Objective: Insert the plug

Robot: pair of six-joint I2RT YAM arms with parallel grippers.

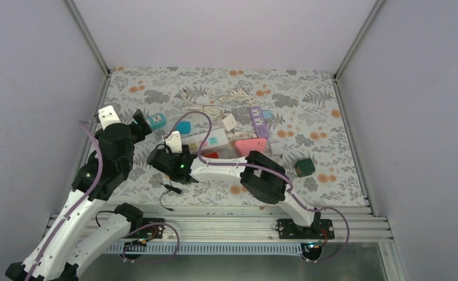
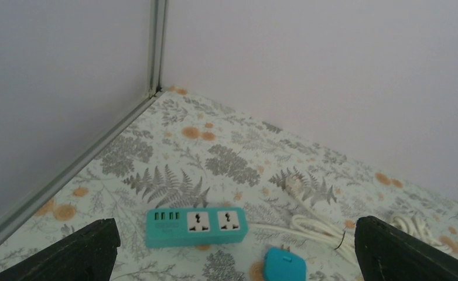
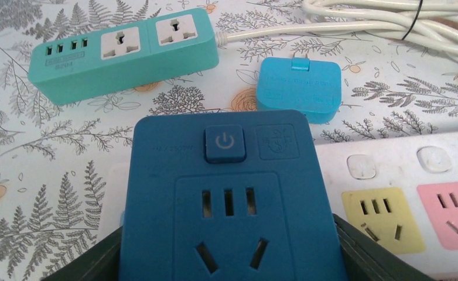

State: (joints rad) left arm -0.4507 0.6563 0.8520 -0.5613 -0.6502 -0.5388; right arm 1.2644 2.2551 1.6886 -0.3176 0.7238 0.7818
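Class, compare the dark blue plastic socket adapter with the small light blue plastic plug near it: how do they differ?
The dark blue socket adapter sits in the right gripper; the light blue plug lies free on the floral cloth. The adapter shows a power button and socket slots; the plug's face has neither. Both are squarish blue plastic.

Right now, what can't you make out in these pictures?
- Right wrist view: the blue adapter runs off the bottom edge; its own body hides its pins and whether they sit in the white power strip.
- Left wrist view: the small blue plug is cut by the bottom edge.
- Top view: sockets on the purple power strip are too small to count.
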